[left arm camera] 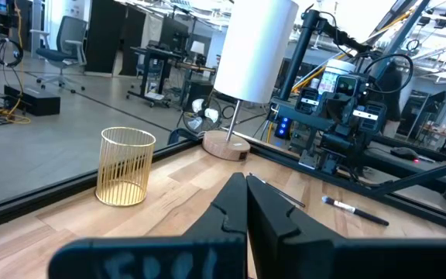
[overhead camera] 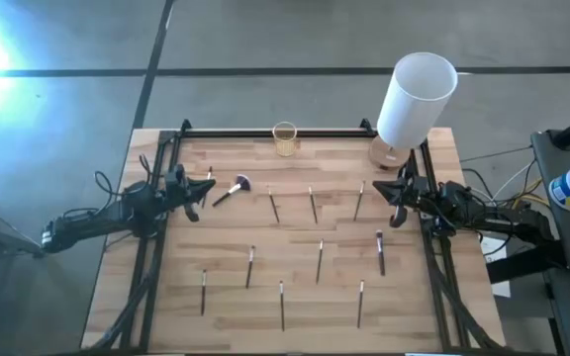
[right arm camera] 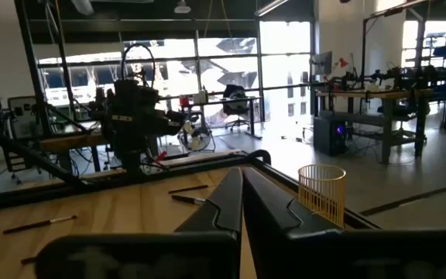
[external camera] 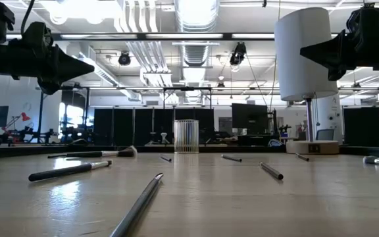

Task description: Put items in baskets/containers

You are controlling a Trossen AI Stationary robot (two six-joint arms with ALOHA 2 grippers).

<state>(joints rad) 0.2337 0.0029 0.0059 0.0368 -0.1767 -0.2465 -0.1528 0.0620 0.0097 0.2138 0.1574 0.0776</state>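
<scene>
Several thin dark-handled makeup brushes lie flat and scattered on the wooden table, among them one [overhead camera: 312, 205] in the far row and one [overhead camera: 320, 260] in the middle. A brush with a big fluffy head [overhead camera: 234, 188] lies near my left gripper [overhead camera: 196, 205]. The small yellowish cup [overhead camera: 284, 138] stands upright at the middle of the far edge. My left gripper hovers shut above the table's left side, its fingers [left arm camera: 246, 194] closed on nothing. My right gripper [overhead camera: 396, 206] hovers shut above the right side, also with nothing in it [right arm camera: 242, 182].
A tall white cylinder [overhead camera: 416, 97] on a wooden base stands at the far right corner. A black metal frame [overhead camera: 265, 132] runs along the far edge and down both sides of the table. Bare wood lies between the brushes.
</scene>
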